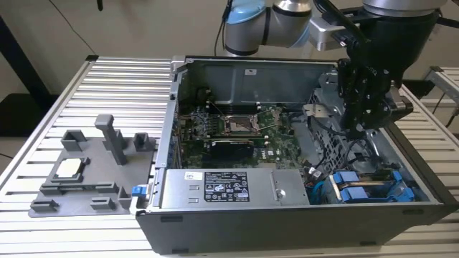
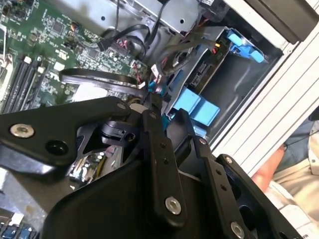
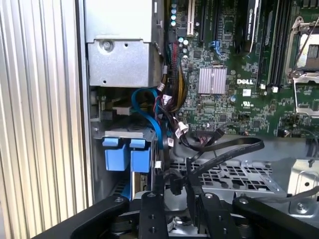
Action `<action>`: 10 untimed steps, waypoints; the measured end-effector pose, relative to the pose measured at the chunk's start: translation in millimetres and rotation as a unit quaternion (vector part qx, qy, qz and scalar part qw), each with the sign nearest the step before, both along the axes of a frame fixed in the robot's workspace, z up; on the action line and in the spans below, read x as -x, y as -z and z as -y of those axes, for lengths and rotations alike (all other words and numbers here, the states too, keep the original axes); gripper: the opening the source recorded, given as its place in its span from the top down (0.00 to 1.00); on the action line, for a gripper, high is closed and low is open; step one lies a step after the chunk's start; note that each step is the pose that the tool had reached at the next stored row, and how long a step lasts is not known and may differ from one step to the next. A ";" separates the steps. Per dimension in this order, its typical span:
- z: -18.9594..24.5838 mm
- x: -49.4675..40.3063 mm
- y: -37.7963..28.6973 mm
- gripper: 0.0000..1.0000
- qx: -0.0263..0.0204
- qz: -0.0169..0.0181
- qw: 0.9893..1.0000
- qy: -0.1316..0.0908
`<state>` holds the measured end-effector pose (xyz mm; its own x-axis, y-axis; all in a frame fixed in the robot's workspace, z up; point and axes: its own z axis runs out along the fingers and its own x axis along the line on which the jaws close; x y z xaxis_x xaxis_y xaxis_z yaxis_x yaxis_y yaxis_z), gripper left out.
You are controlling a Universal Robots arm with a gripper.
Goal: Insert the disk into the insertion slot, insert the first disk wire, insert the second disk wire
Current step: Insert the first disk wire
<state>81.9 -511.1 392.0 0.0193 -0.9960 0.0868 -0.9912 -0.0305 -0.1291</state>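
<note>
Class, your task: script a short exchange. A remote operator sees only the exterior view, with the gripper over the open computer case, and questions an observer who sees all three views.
Operator: I see the gripper above the case, on the side with the blue tabs of the disk. What lies nearest it?
Observer: In the first wrist view, a black cable arcs over a perforated metal plate right by it.
Operator: Is anyone close to the table?
Observer: Yes. In the second wrist view, part of a person shows beyond the table's ribbed edge.
</note>
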 end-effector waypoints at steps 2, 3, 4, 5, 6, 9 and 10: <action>-3.6 1.8 1.4 0.67 0.007 0.000 1.000 -0.001; -5.7 2.4 2.2 0.67 0.010 0.000 1.000 -0.001; -7.7 2.8 3.1 0.67 0.013 0.000 1.000 -0.001; -9.3 2.9 3.9 0.67 0.016 0.000 1.000 -0.002; -10.2 2.9 4.9 0.67 0.018 0.000 1.000 -0.003; -10.4 3.0 8.7 0.67 0.024 0.000 1.000 -0.005; -10.5 3.0 9.8 0.67 0.025 0.000 1.000 -0.006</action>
